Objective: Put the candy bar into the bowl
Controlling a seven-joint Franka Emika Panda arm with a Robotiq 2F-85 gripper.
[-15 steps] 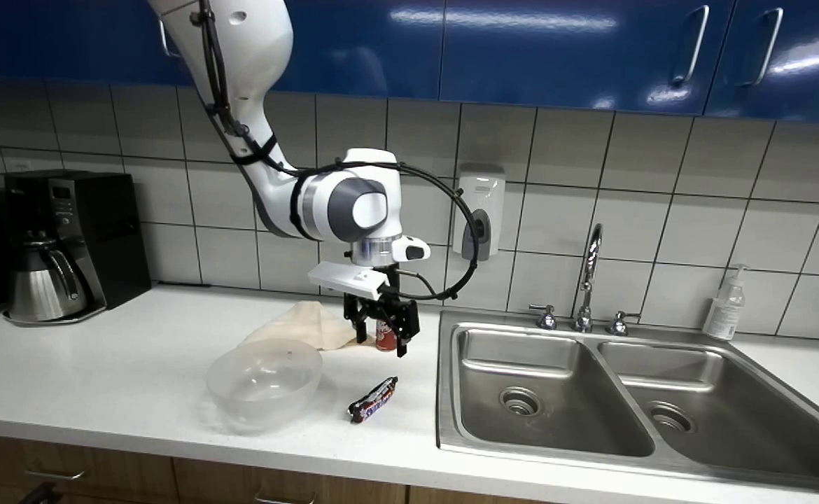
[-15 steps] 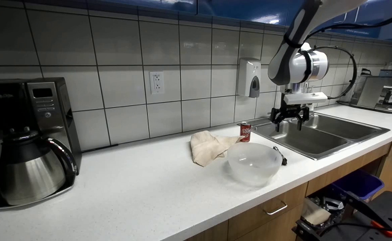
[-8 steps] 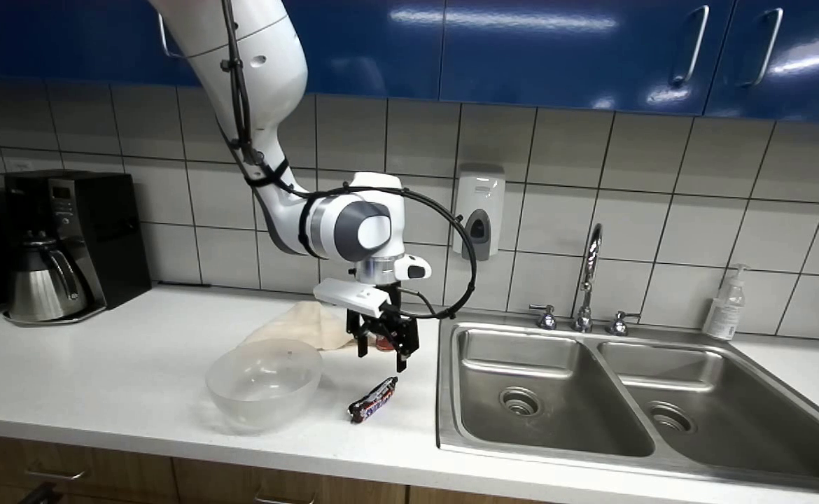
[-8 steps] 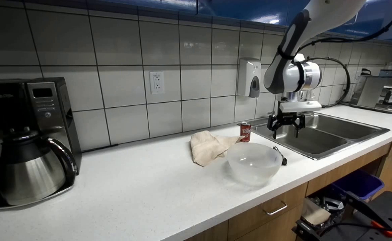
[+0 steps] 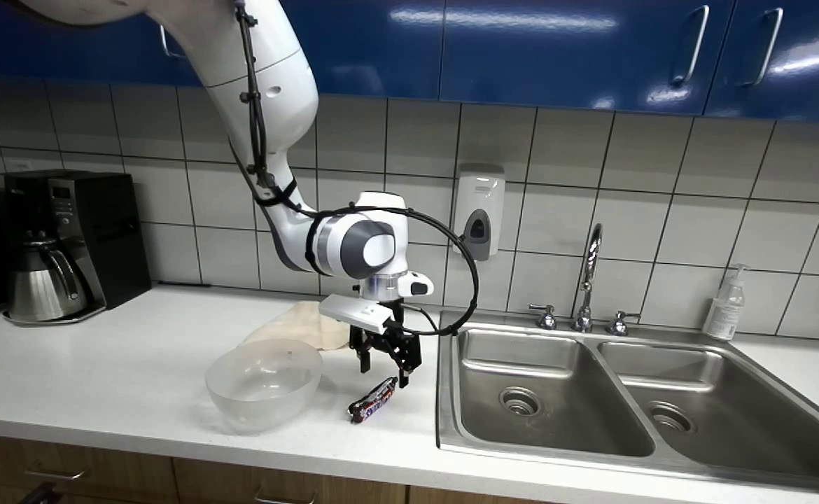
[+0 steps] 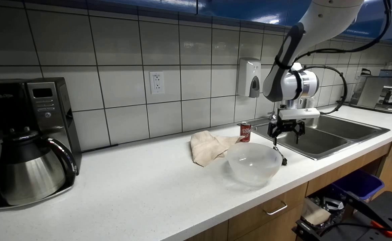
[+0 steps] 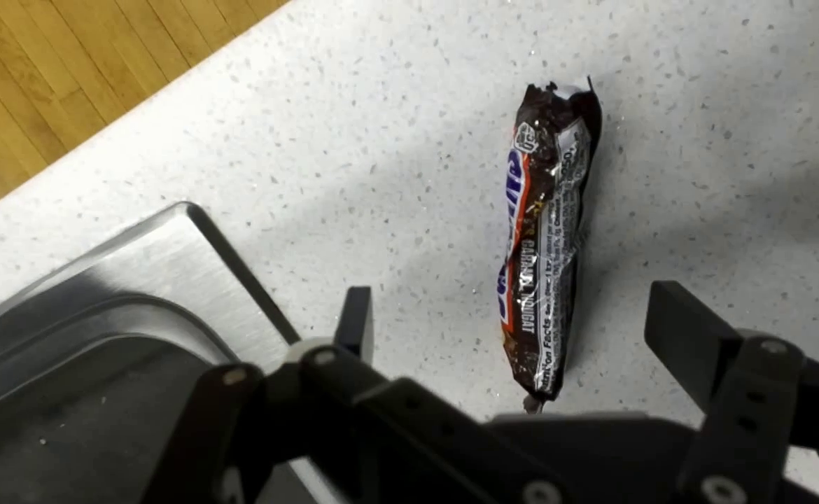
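Note:
The candy bar (image 5: 372,400), in a dark brown wrapper, lies on the white counter between the bowl and the sink; it also shows in an exterior view (image 6: 281,156). In the wrist view the candy bar (image 7: 548,245) lies lengthwise, its near end between the open fingers as seen from above. The frosted, see-through bowl (image 5: 264,385) stands upright to the left of the bar; it also shows in an exterior view (image 6: 254,164) and looks empty. My gripper (image 5: 384,374) points down, open and empty, above the bar's far end. The bowl is out of the wrist view.
The sink (image 5: 446,392) lies right of the bar, and its rim corner shows in the wrist view (image 7: 185,259). A beige cloth (image 6: 209,147) and a red soda can (image 6: 245,131) stand behind the bowl. A coffee maker (image 5: 94,231) is at far left.
My gripper has moved down toward the counter and the candy bar, staying open. The candy bar and bowl have not moved.

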